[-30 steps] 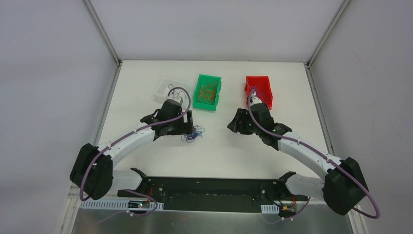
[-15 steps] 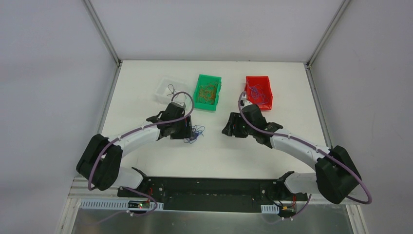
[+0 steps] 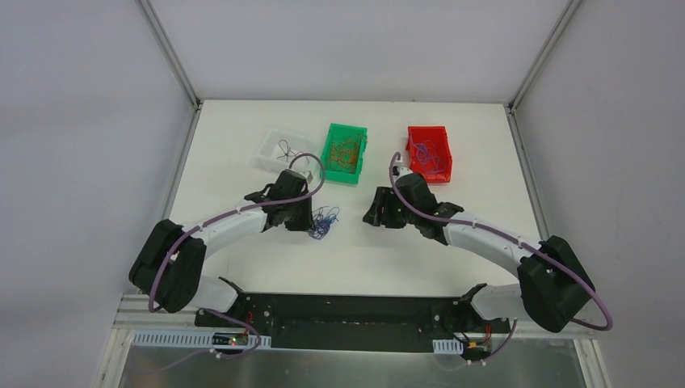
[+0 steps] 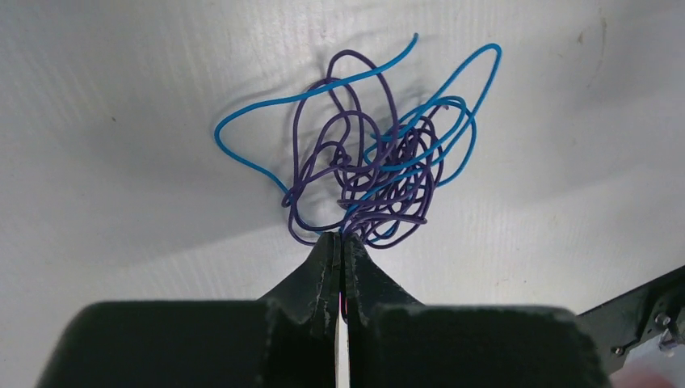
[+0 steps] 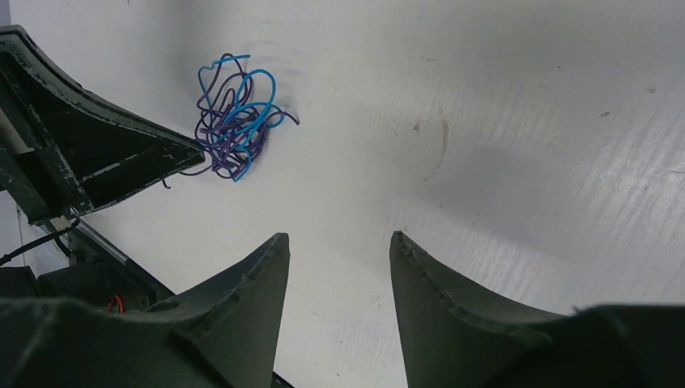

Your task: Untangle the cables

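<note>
Cables point(image 3: 324, 220) are lying as one small clump on the table point(image 3: 355, 259), between the two claws and short of the bins. We are seeing the left claw point(image 4: 340, 238) pressed together at the clump's near edge, and we are judging it to be pinching a purple strand (a sliver of purple is showing in the slit between its fingers). The clump is sitting straight ahead of those tips and touching them. It is roughly round, so we are finding no long axis to line up on. The right claw point(image 5: 339, 237) is hanging with its jaws apart and nothing in them, off to the clump's right with bare table between, so the left arm is the nearer. For a pull-apart, we are expecting the right claw to need to come leftward onto a free blue loop. Counting: one clump, blue and purple strands (how many, we cannot tell), two claws, three bins: a clear bin point(image 3: 266, 145), a green bin point(image 3: 346, 127), a red bin point(image 3: 426, 129).
</note>
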